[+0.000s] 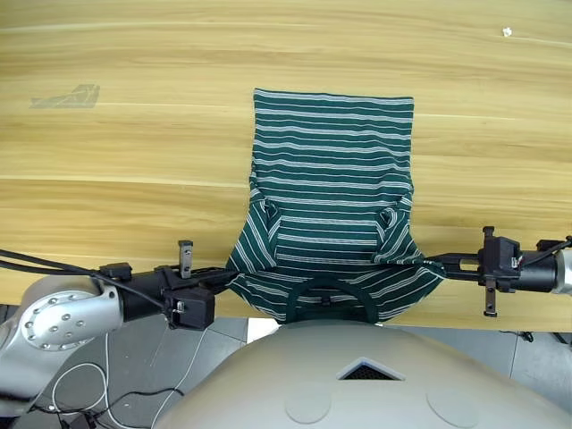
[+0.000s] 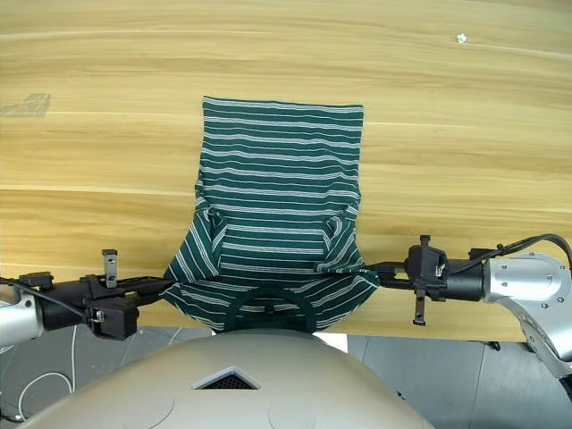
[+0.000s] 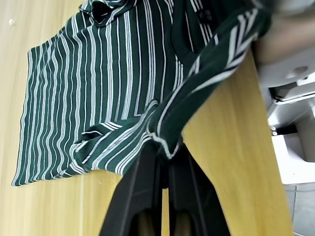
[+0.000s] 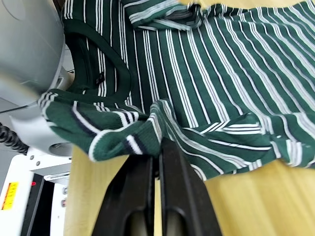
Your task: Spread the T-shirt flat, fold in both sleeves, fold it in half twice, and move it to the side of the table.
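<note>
1. As the eye views show, the T-shirt (image 1: 332, 197) lies on the table (image 1: 134, 179) with its long axis running 12 to 6 o'clock. The left gripper (image 1: 234, 275) holds its 8 o'clock corner and the right gripper (image 1: 427, 264) its 4 o'clock corner.
2. Left wrist view: closed tight on striped cloth.
3. Right wrist view: likewise clamped; both arms look equally near.

A light wooden table (image 1: 107, 179) carries the green striped T-shirt (image 1: 331, 170) near its front edge
</note>
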Controlling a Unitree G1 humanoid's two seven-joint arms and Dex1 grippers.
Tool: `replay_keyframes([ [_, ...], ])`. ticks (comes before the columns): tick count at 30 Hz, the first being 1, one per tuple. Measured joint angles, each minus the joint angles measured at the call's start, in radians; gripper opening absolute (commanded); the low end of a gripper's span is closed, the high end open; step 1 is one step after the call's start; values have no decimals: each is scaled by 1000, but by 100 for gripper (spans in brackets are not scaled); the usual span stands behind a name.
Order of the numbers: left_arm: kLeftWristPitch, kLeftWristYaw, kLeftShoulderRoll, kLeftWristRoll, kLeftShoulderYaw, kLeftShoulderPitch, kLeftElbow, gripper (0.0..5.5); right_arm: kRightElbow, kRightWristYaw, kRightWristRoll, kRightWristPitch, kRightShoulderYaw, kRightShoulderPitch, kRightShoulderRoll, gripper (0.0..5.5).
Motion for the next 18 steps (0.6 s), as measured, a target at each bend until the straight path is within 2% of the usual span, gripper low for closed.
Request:
replay_keyframes([
  [4,29,-56,-88,-31,120,36,-28,1,3,24,-13,12,-44,18,55,0],
  [8,29,-87,-111,-42,99,-38,4,1,22,48,-39,11,-82,23,105,0],
  [14,45,-67,-152,-8,-80,-421,173,1,192,102,-102,22,-83,-252,182,0],
  [18,61,-71,-254,66,-269,-776,372,1,430,123,-213,34,1,-603,329,0],
])
